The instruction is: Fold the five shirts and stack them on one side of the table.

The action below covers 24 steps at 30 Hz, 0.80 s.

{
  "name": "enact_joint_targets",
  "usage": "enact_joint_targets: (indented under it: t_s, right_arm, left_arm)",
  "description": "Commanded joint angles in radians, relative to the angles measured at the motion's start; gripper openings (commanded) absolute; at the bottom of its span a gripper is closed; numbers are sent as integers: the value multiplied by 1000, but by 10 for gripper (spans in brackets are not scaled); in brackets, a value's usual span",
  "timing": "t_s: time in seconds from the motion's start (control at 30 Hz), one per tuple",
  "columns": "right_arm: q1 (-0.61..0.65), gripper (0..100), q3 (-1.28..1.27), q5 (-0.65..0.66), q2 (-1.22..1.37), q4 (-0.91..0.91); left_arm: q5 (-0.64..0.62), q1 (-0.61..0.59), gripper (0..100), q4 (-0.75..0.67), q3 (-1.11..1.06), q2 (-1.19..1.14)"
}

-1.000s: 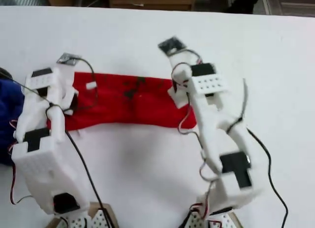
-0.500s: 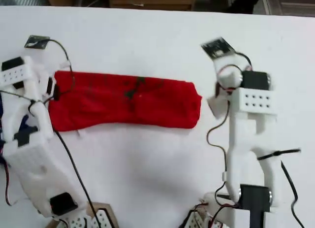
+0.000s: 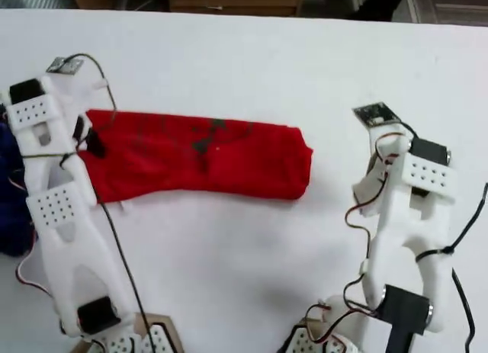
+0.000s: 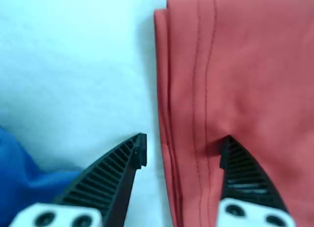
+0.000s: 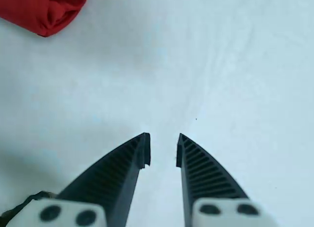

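The red shirt (image 3: pixel 198 158), folded into a long band, lies across the middle of the high view on the white table (image 3: pixel 229 56). The left arm stretches up the frame's left side. Its gripper (image 4: pixel 184 140) is spread wide over the shirt's left end, one finger above cloth and the other above table. A blue shirt (image 3: pixel 9 193) sits at the left edge. The right arm is bent at lower right, and its gripper (image 5: pixel 163 138) is slightly apart over bare table, grasping nothing.
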<state>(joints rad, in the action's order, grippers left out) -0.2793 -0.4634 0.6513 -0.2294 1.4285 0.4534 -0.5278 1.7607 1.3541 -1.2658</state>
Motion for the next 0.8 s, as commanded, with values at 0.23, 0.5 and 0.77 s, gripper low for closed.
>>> enact_joint_targets:
  t_s: [0.23,0.5,0.77]
  right_arm:
    - [-28,94,-212,8,-298,-119]
    - [-33,94,-594,-2,-573,-346]
    - [-28,94,-959,-6,-676,-684]
  left_arm:
    - [86,35,31,25,45,-55]
    - [80,18,24,29,22,20]
    - [-44,137,24,28,-414,471]
